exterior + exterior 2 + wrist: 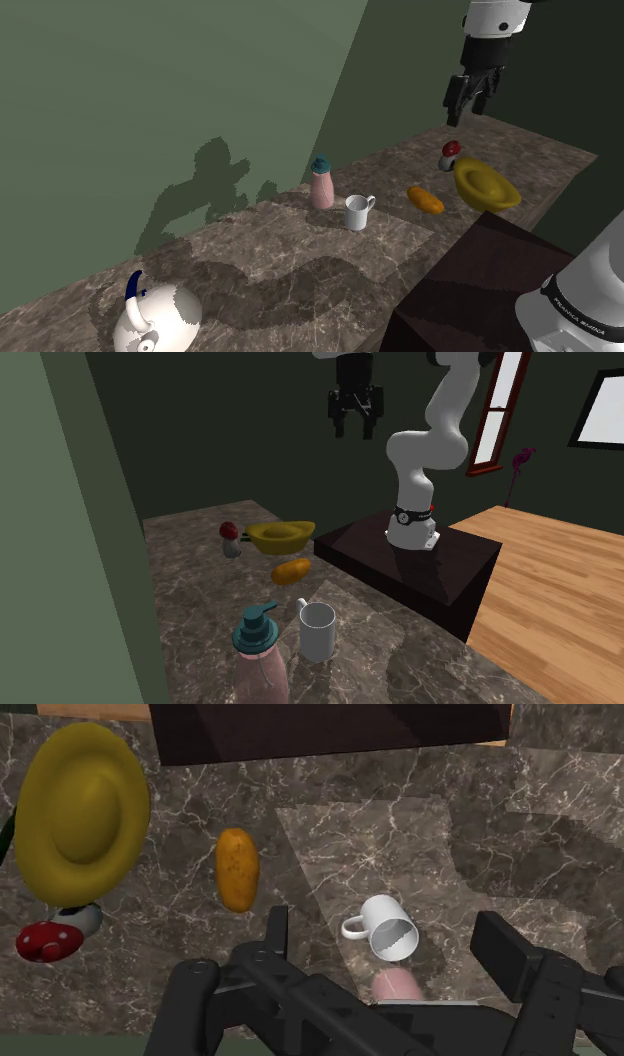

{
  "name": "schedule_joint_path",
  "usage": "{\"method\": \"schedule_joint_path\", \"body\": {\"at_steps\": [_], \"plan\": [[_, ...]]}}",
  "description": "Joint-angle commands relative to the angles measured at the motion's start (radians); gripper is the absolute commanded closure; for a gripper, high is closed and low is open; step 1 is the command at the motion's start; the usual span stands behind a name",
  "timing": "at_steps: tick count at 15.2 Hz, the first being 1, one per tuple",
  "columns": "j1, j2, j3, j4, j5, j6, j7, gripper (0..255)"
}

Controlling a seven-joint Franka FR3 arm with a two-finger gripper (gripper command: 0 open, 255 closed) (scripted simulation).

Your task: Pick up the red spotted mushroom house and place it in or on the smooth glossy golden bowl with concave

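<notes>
The red spotted mushroom house (pixel 451 152) sits on the bench (pixel 300 270) toward its far end, on the wall side of the golden bowl (pixel 487 185) and just beside its rim. I cannot tell whether the two touch. From the wrist, its red cap (pixel 48 941) lies off to one side of its pale base, but it stands upright.

The step in hand is the reach, and nothing is held. To do it well, the gripper (pixel 470 95) should travel toward the bench's far end until the mushroom lies between the fingers. It should then descend with the fingers lined up so that neither comes down on the bowl's rim. Closing across the cap or base on the sides away from the bowl looks safest. A small, rounded, upright piece may roll out of a shallow pinch.

An orange rounded object (pixel 425 200) and a white mug (pixel 357 211) lie further along the bench, away from the path.

The arm is raised high, its hand pointing down over the bench near the mug, well above everything. The fingers (pixel 278 932) stand wide apart and empty.
</notes>
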Motion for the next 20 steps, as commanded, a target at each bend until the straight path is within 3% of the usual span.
{"method": "schedule_joint_path", "body": {"at_steps": [1,11,20], "plan": [[-0.023,0.068,-0.020,0.020,-0.009,0.042,0.007,0],[-0.110,0.399,-0.113,0.144,-0.013,0.214,0.048,0],[-0.182,0.699,-0.196,0.320,0.035,0.301,0.063,0]]}}
